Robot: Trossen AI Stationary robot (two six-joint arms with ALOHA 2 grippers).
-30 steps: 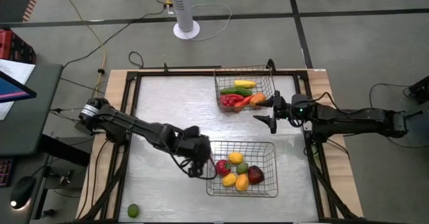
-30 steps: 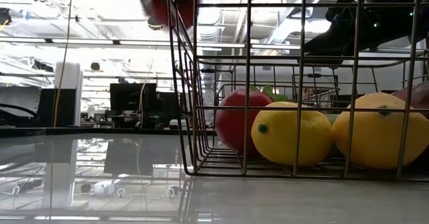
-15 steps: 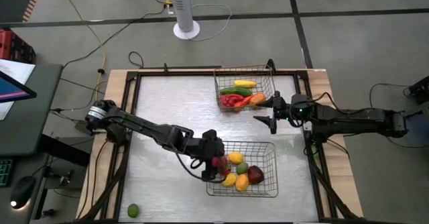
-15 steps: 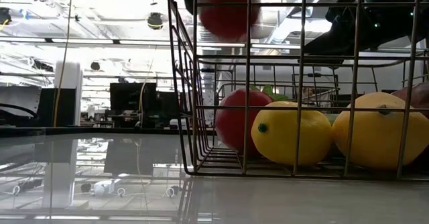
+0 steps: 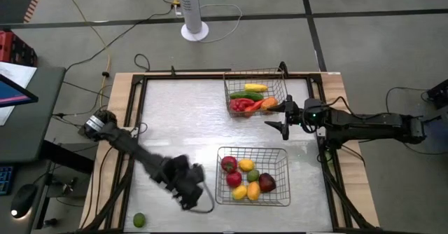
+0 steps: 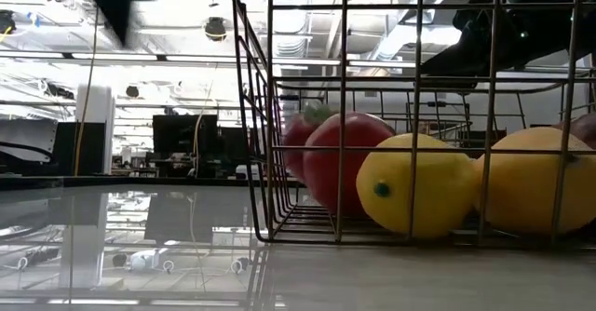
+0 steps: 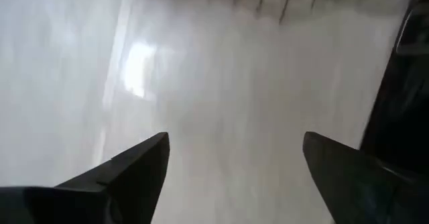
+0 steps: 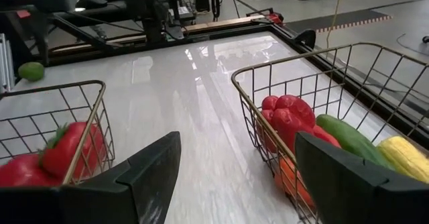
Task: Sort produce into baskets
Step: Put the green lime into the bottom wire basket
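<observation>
Beside near basket point(image 5: 280, 195), left gripper point(image 5: 187, 192) open and empty, lime point(image 5: 138, 220) nearby

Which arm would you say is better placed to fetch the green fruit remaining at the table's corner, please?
Probably the left: its open, empty tool is nearer the green fruit, while the right tool waits by the far basket.

My left gripper point(image 5: 187, 192) smears in the high view. My wrist view's a blur too: worktop point(image 7: 221, 96) w/ no detail, basket wire point(image 7: 281, 3) cut at the edge. Low view: near basket point(image 6: 372, 115) runs off-frame; left of its lemons point(image 6: 419, 192) sit red pieces point(image 6: 337, 162), probably two, the rear one partly hidden.
</observation>
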